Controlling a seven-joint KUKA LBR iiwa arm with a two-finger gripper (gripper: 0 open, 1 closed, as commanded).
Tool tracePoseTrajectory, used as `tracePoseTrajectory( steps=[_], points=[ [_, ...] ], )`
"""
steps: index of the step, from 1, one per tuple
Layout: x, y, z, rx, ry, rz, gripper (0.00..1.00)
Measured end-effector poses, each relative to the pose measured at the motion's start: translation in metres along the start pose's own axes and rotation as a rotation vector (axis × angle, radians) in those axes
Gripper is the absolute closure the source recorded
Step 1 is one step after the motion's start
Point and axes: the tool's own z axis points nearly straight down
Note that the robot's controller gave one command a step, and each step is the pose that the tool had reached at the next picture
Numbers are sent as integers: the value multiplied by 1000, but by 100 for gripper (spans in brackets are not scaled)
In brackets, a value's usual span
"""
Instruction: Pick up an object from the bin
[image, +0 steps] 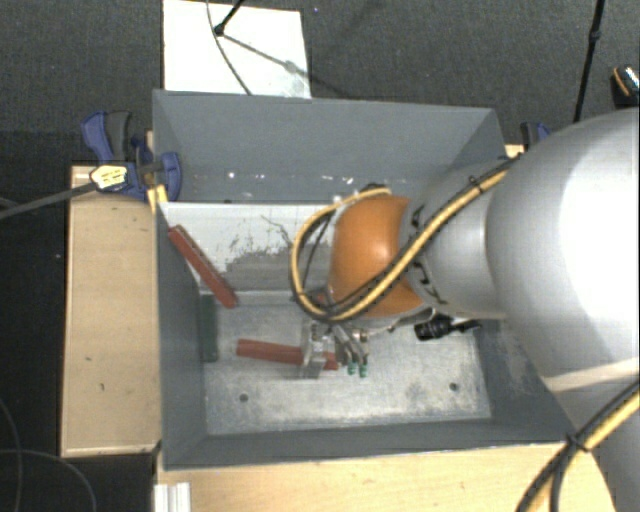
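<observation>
Arm (365, 262) low at red-brown bar (268, 351)'s right end, mid bin (320, 140) floor.

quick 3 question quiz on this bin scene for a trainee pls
1. True or false: a long reddish-brown bar leans against the left wall of the grey metal bin.
2. Which thing is nearest the gripper? A) reddish-brown bar lying flat on the floor B) the leaning bar C) dark green bar by the left wall
3. Fill in: the arm reaches in from the view's ____.
Key: 1 true; 2 A; 3 right.
</observation>
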Motion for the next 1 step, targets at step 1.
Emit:
tracePoseTrajectory(
  steps=[1],
  points=[
    [-12,-3,-140,-2,-10,-105,100]
  ],
)
